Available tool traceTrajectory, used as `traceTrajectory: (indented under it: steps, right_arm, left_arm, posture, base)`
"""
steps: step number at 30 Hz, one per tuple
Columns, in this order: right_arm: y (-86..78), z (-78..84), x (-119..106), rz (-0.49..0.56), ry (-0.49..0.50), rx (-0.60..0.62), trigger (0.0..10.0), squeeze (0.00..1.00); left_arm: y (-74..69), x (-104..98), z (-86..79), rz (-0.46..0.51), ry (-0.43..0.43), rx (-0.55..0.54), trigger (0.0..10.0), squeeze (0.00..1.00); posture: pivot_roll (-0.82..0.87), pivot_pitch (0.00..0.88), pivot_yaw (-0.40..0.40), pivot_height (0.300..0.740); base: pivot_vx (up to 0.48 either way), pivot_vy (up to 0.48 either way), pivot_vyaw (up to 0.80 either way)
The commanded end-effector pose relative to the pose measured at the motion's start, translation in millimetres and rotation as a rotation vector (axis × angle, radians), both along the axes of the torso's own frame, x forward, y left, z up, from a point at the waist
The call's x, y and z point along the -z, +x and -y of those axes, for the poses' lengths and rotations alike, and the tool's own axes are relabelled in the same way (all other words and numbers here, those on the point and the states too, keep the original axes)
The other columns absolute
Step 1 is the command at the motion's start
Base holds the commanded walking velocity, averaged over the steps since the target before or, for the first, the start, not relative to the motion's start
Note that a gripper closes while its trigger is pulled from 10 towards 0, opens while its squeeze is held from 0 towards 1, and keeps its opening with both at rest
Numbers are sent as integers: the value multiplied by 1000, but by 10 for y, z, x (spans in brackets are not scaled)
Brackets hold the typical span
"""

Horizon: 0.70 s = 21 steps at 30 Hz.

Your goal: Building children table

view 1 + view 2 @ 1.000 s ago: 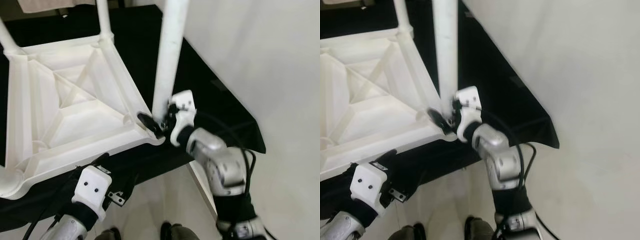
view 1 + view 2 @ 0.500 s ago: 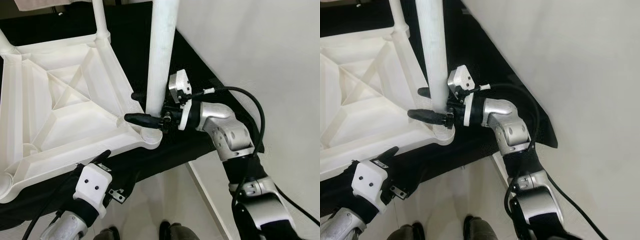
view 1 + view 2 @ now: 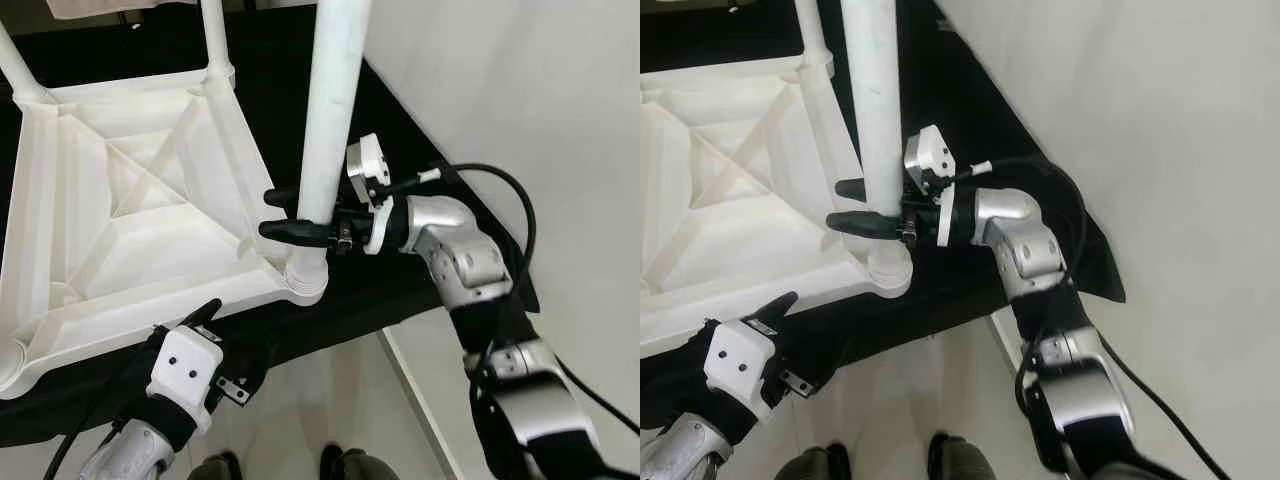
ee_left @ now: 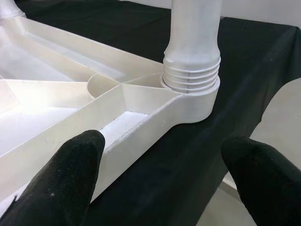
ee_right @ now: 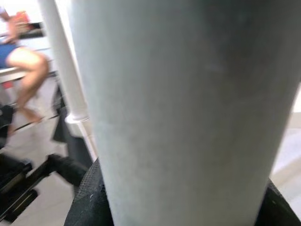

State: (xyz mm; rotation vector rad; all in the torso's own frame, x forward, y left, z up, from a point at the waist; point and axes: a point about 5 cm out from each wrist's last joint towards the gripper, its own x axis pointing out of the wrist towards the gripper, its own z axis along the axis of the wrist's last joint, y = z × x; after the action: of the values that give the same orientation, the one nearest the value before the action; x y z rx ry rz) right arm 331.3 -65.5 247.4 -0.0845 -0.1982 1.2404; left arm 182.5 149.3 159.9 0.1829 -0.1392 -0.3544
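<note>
your left gripper [image 3: 205,312] sits low at the near edge of the black cloth [image 3: 400,150], fingers spread wide with nothing between them; in the left wrist view both fingertips [image 4: 70,174] hover just short of the tabletop's rim, apart from it. the white plastic tabletop [image 3: 130,200] lies upside down on the cloth, ribbed underside facing up, its near corner close to the cloth's front edge and pale floor [image 3: 330,400] below that. at that near corner the table leg [image 3: 330,120] stands upright in its socket [image 4: 190,89], long axis vertical, the threaded collar partly seated. two more legs rise at the far corners. your right gripper [image 3: 285,212] reaches in from the right, its two black fingers on either side of the leg, closed around it well above the socket. further right the cloth's edge runs diagonally beside a bare white wall [image 3: 520,90].
</note>
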Motion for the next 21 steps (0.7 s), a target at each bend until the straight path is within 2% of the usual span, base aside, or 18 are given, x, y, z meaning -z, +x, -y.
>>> traceTrajectory:
  steps: [1,2,3,4,6,13,14,16,17,18,19,21]
  right_arm:
    - [17,79,458,-164,-17,538,0,0]
    - [-39,137,562,-201,-5,739,0,0]
    - [-200,67,628,-222,-4,754,0,0]
    - [-200,67,628,-222,-4,754,0,0]
    - [-357,-84,618,-208,1,635,0,0]
    - [-345,-144,632,-217,-13,586,0,0]
    - [-346,-158,627,-220,-15,578,10000,0]
    - [-343,-194,606,-218,-24,538,10000,0]
    - [-351,-235,524,-211,6,498,10000,63]
    - [-360,-262,464,-204,29,472,10000,63]
    - [-347,-291,369,-180,58,392,10000,1000]
    - [-324,-313,234,-156,96,264,10000,1000]
  left_arm:
    - [-15,47,1,-21,-21,11,10000,0]
    - [-14,48,-1,-20,-22,12,10000,0]
    - [-7,46,2,-18,-21,13,10000,0]
    - [-7,46,2,-18,-21,13,10000,0]
    - [4,50,5,-16,-20,14,10000,0]
    - [28,77,-12,-18,-20,7,10000,0]
    - [31,77,-14,-17,-21,5,10000,0]
    - [33,77,-15,-15,-21,3,10000,0]
    - [37,75,-14,-12,-22,-1,10000,0]
    - [40,74,-14,-10,-22,-3,10000,0]
    - [45,73,-12,-9,-23,-3,10000,0]
    - [52,69,-9,-8,-24,-2,10000,0]
  posture:
    - [-121,196,-98,740]
    - [-121,196,-98,740]
    - [-120,200,-86,740]
    - [-120,200,-86,740]
    - [-124,187,-80,740]
    - [-121,165,-89,740]
    - [-120,165,-90,740]
    - [-120,164,-91,740]
    - [-118,161,-90,740]
    - [-118,161,-90,740]
    - [-117,161,-90,740]
    - [-110,169,-83,740]
  base:
    - [0,0,0]
    - [0,0,0]
    - [0,0,0]
    - [0,0,0]
    - [0,0,0]
    - [0,0,0]
    - [0,0,0]
    - [0,0,0]
    - [0,0,0]
    - [0,0,0]
    - [0,0,0]
    - [0,0,0]
